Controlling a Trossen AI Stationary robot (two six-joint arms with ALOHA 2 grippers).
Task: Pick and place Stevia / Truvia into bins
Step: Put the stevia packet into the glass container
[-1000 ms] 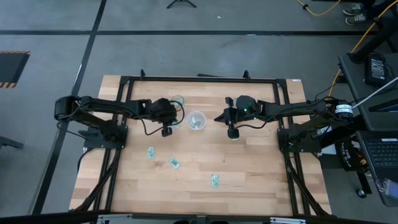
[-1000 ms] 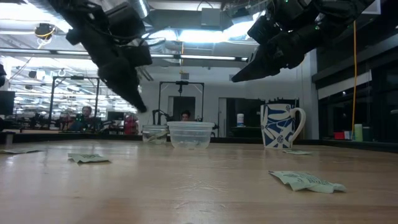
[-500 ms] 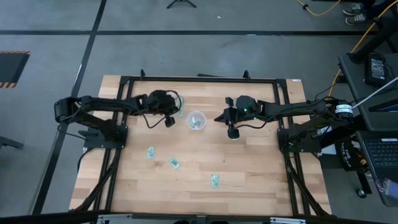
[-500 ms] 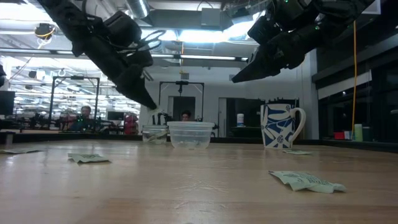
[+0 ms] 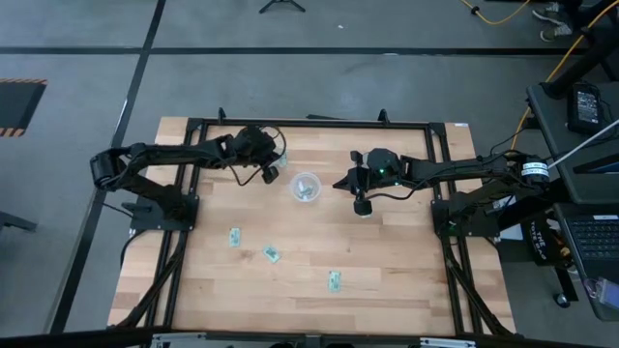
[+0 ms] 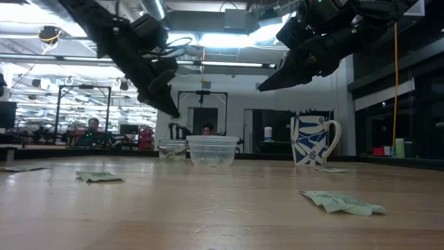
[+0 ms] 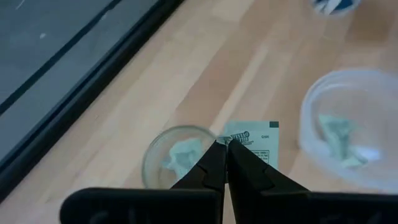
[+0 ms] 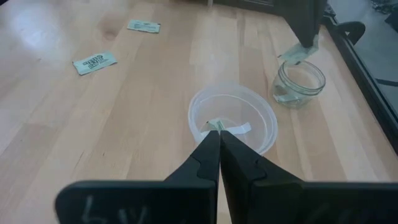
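A pale green-and-white sachet [image 7: 252, 140], pinched in the closed left gripper [image 7: 222, 149], now hangs over the small clear cup [image 7: 177, 155] upper left of centre, having travelled there from lower down, while the right gripper [image 8: 217, 140] sits closed, empty.

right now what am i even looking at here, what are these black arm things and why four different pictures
These are two robot arms at a wooden table, each ending in a two-finger pincer. One picture looks straight down, one looks level across the tabletop, and two come from cameras on the arms' wrists.

The left gripper is shut on a sachet of sweetener, holding it above the small clear cup, which already has one inside. The right gripper is shut and hangs to the right of the wider whitish cup, which holds paper too.

Four more sachets lie loose on the table, and a blue-patterned mug stands at the far side.
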